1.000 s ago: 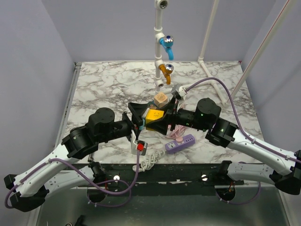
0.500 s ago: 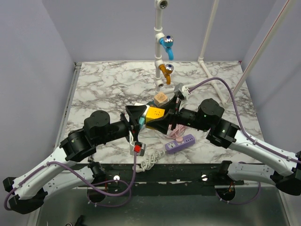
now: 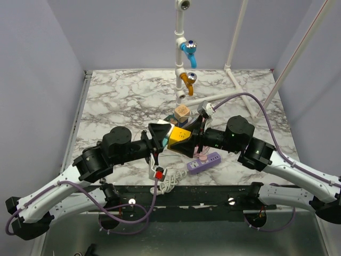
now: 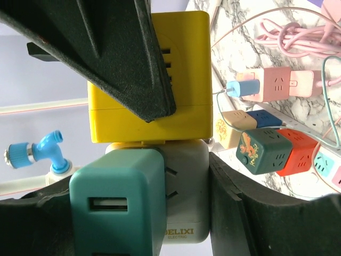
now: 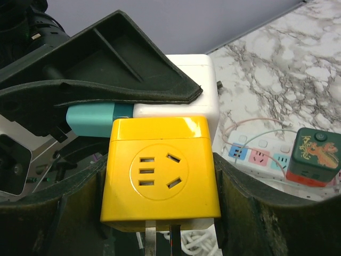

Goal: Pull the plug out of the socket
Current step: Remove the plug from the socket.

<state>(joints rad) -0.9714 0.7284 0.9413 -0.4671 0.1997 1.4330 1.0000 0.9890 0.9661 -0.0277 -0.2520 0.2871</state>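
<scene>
Two grippers nose to nose over the marble table [image 3: 122,96], each clamped on a block.
The right gripper [image 5: 162,184] had its jaws closed on the sides of the yellow socket cube [image 5: 162,173]. The left gripper [image 4: 144,210] squeezed the white adapter [image 4: 186,197] and the teal plug [image 4: 114,202] beside it. Yellow and white sat pressed together, held above the tabletop, and I saw no gap between them.

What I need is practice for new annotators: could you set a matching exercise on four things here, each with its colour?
Things:
1. cube in the right gripper
2. DELIXI-marked block
3. upper tap
4. power strip

Colours:
A. purple
B. yellow
C. blue
D. white

Pairs: 1-B, 2-D, 3-C, 4-A
</scene>
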